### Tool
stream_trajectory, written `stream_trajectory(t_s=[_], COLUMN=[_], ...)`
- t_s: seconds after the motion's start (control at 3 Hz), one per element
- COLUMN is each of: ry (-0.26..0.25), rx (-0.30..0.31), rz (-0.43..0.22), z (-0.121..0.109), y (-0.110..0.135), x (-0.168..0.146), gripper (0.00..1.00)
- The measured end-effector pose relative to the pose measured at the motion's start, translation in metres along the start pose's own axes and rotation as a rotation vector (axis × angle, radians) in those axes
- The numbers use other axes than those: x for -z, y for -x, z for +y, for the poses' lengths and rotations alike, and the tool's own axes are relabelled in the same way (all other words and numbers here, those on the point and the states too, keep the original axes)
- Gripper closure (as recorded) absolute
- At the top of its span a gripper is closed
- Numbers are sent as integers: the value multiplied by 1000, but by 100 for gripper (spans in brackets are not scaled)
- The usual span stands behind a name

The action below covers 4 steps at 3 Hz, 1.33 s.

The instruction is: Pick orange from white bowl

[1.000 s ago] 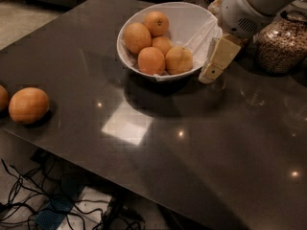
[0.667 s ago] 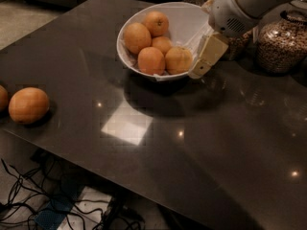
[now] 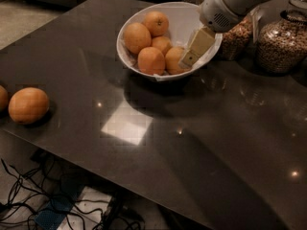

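Observation:
The white bowl (image 3: pixel 144 68) stands at the back middle of the dark table and holds several oranges. The paler, yellowish orange (image 3: pixel 173 60) lies at the bowl's front right. Deeper-coloured oranges (image 3: pixel 151 60) lie to its left and behind it. My gripper (image 3: pixel 188 60) reaches down from the upper right over the bowl's right rim. Its cream tip hovers above the pale orange, over its right part, and hides part of it. I see nothing held in the gripper.
One orange (image 3: pixel 29 105) lies on the table at the far left, with another (image 3: pixel 2 98) cut off by the left edge. Two glass jars of nuts (image 3: pixel 283 42) (image 3: pixel 236 38) stand right of the bowl. Cables (image 3: pixel 43 195) lie on the floor below the front edge.
The gripper has moved left and down, from outside the bowl's right rim to over the bowl, above the pale orange. The oranges have not moved.

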<state>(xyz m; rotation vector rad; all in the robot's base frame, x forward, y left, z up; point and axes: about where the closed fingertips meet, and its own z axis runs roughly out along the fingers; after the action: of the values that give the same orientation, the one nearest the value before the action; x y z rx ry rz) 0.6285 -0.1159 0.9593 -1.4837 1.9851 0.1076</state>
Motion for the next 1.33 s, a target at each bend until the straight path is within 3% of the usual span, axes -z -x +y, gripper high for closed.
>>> stream_trajectory(t_s=[0.33,1.0,1.33], ry=[5,16,12], rx=[-41,-94,-91], rz=[-4,9,33], z=[-11,-18,-21], y=[4,0,-5], x=[-11,-30,-41], gripper=[0,18,13])
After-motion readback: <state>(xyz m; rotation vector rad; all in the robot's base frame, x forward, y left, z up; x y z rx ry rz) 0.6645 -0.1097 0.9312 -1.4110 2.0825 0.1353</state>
